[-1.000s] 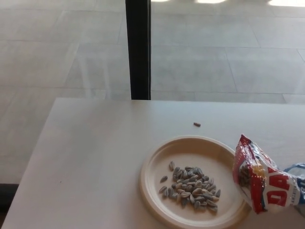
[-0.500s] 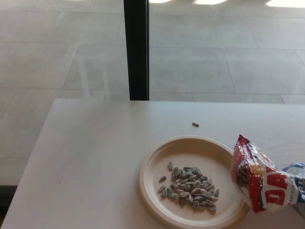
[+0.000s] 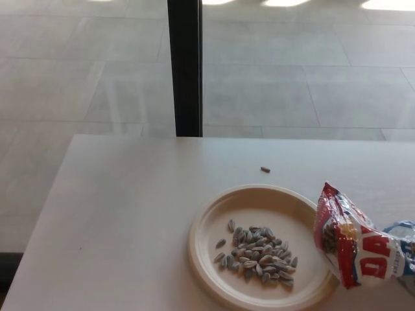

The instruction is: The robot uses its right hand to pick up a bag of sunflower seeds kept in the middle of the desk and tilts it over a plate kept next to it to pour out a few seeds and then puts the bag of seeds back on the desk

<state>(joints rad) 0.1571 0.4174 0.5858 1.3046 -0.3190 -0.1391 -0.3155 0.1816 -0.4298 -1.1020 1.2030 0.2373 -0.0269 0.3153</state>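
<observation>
Red-and-white seed bag (image 3: 355,245) is leaning over the plate (image 3: 207,227) rim, mouth pointing up-left. I'm seeing neither hand, so I cannot tell the fingers' state.

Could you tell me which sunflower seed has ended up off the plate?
The lone seed on the desk just beyond the plate's far rim; all the others lie heaped inside the plate.

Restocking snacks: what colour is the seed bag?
Red and white, with red lettering; the bag shows in the head view.
</observation>
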